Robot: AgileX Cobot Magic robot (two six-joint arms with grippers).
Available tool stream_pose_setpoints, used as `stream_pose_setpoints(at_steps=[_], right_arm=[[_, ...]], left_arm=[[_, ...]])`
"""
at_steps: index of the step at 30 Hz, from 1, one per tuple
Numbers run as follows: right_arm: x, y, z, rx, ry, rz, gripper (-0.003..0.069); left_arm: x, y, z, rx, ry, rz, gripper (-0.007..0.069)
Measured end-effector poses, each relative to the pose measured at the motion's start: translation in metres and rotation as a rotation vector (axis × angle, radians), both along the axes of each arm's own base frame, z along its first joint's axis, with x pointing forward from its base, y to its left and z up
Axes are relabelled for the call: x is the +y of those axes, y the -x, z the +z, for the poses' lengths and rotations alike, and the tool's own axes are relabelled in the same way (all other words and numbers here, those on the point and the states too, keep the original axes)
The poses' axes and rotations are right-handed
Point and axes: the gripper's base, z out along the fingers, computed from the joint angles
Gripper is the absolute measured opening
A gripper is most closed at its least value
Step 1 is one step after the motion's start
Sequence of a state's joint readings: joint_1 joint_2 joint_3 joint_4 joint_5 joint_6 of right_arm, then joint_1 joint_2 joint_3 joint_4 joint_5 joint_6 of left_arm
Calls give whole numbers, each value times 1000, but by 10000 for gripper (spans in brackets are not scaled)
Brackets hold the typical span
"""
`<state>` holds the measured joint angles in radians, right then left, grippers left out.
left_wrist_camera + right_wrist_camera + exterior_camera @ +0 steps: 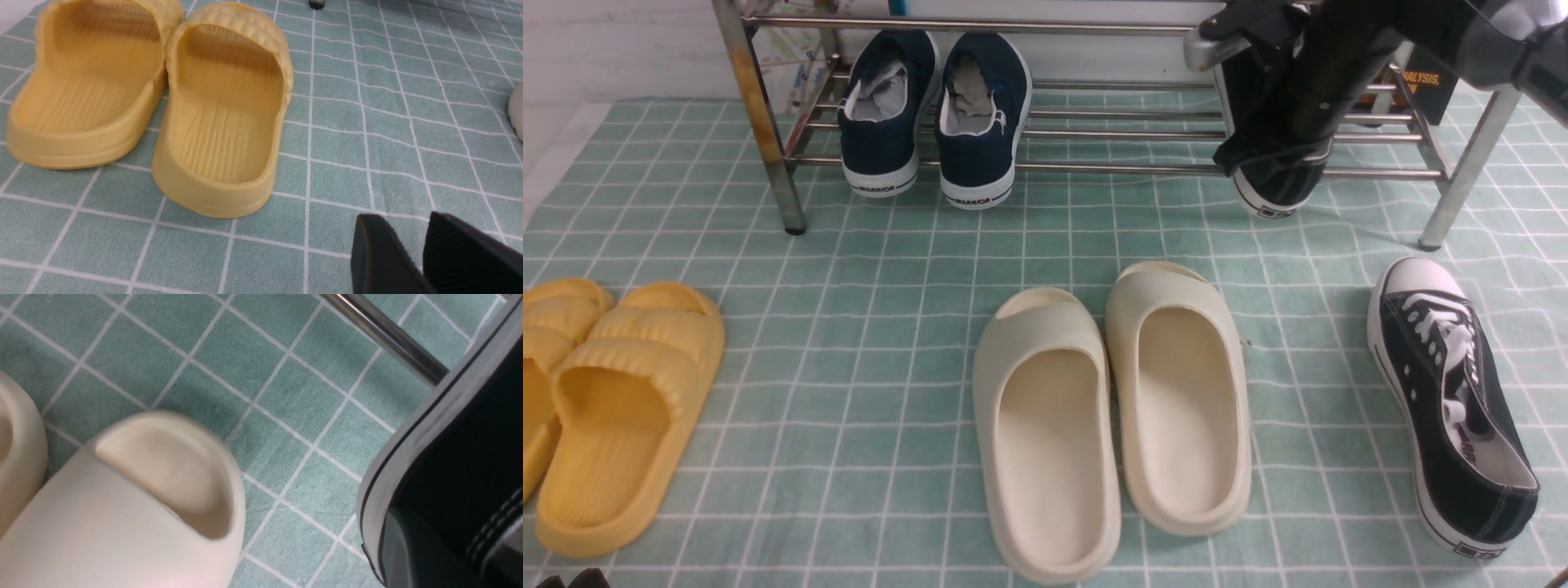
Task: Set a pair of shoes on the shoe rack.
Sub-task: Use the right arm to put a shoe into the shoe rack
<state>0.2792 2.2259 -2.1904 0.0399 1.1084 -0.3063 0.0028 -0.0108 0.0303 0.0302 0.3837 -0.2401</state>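
One black canvas sneaker (1450,400) with white laces lies on the green checked cloth at the right, toe pointing away. The other black sneaker (1270,192) is in my right gripper (1270,151), which is shut on its heel end. It hangs at the right part of the chrome shoe rack (1111,169), level with the lower shelf, heel sticking out past the front bar. In the right wrist view its white sole (392,473) shows next to a rack bar (388,335). My left gripper (412,245) is partly open and empty, low over the cloth at the near left.
Navy WARRIOR shoes (931,114) stand on the rack's lower shelf at the left. Cream slides (1111,408) lie in the middle of the cloth. Yellow slides (613,400) lie at the left, close to my left gripper. The rack's right front leg (1462,180) stands near the floor sneaker.
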Motion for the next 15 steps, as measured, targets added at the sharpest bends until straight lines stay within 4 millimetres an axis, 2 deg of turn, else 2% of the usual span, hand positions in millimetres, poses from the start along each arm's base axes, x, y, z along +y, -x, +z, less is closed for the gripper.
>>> stream_pose_setpoints(at_steps=[5,7,8,9,11,15], right_arm=[[2,-5,-10,-4,-3,-1,72],[1,-10,-12,-41,6,-4,144],[1,-10,-12,-44,6,-5,150],[1,-13,-10,-73,-3,-17,201],[1,-14,-2,-111,-15,-40,275],[-4,-12,7,-135,5,-86,370]], left_arm=[[0,0,0,0,0,0,200],[0,0,0,0,0,0,200],[0,0,0,0,0,0,200],[0,0,0,0,0,0,200],[0,0,0,0,0,0,202],[0,0,0,0,0,0,206]])
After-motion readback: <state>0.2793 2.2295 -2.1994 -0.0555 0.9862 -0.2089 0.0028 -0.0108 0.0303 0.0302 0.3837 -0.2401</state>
